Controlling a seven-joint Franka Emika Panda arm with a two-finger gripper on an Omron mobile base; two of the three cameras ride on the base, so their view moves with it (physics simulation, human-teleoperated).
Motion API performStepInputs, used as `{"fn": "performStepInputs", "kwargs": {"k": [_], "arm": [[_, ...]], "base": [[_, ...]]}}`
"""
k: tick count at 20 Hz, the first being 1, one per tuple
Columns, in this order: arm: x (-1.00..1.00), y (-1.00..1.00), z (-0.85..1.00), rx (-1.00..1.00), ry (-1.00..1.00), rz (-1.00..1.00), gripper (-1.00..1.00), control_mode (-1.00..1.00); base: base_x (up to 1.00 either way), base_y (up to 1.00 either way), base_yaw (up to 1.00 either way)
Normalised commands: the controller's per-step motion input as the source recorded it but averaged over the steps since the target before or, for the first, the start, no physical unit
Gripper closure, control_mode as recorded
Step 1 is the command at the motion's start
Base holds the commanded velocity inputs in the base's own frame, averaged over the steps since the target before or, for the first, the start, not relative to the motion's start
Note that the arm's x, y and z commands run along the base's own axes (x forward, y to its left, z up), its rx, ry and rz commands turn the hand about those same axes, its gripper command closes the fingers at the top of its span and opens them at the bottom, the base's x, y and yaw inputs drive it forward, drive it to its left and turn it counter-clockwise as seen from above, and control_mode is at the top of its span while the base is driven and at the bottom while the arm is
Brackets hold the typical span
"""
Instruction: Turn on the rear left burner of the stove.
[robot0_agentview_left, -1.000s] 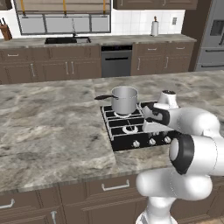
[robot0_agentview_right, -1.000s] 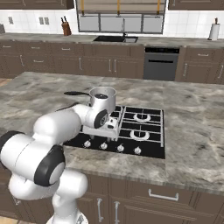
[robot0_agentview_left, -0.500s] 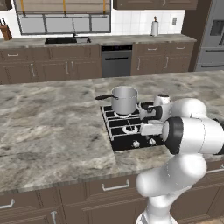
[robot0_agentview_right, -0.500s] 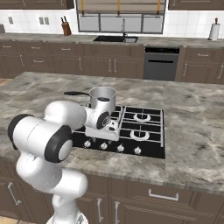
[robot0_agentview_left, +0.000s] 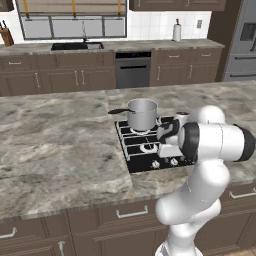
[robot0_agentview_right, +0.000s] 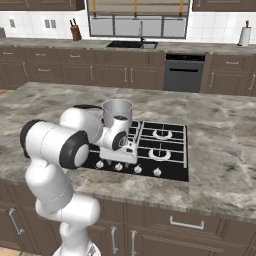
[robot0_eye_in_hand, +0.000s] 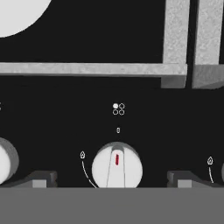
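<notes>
Tabletop (robot0_agentview_left: 60, 145) is a big grey marble island, with the stove (robot0_agentview_right: 176, 172) set flush into it near the front edge. Stove is black with grid grates. A steel pot (robot0_agentview_left: 143, 113) sits on the rear left burner (robot0_agentview_left: 134, 131), so only a sliver of that ring peeks out beside the pot's base in the left base view. Front left burner (robot0_agentview_left: 148, 148) is bare. Knob row runs along the stove's front strip.

Arm is folded low over the stove's front left area, wrist right above the knobs. Gripper (robot0_eye_in_hand: 112, 181) is spread: the two dark tips sit well apart at the bottom of the hand view, one on each side of the centred knob (robot0_eye_in_hand: 117, 165), not touching it. That knob's red mark points straight up at a small 0, which I read as off. Four-circle legend (robot0_eye_in_hand: 118, 109) above it has the upper left circle filled, so by my read this is the rear left knob. Good target.

Risks from here:
- Tips straddle wide, so closing off-centre could slip off the round cap instead of turning it.
- Neighbour knob (robot0_eye_in_hand: 6, 159) is close, and sideways drift would fire the wrong burner.
- Wrist is near the pot, so a big rotation could nudge it.
</notes>
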Motion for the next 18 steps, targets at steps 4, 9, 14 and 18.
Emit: {"fn": "performStepInputs", "kwargs": {"k": [4, 9, 14, 18], "arm": [[0.01, -0.02, -0.22, 0.00, 0.00, 0.00, -1.00, -1.00], [0.00, -0.03, -0.10, 0.00, 0.00, 0.00, 1.00, -1.00], [0.00, 0.00, -0.10, 0.00, 0.00, 0.00, 1.00, -1.00], [0.00, 0.00, -0.05, 0.00, 0.00, 0.00, 1.00, -1.00]], "base": [[0.00, 0.00, 0.00], [0.00, 0.00, 0.00], [0.00, 0.00, 0.00], [0.00, 0.00, 0.00]]}}
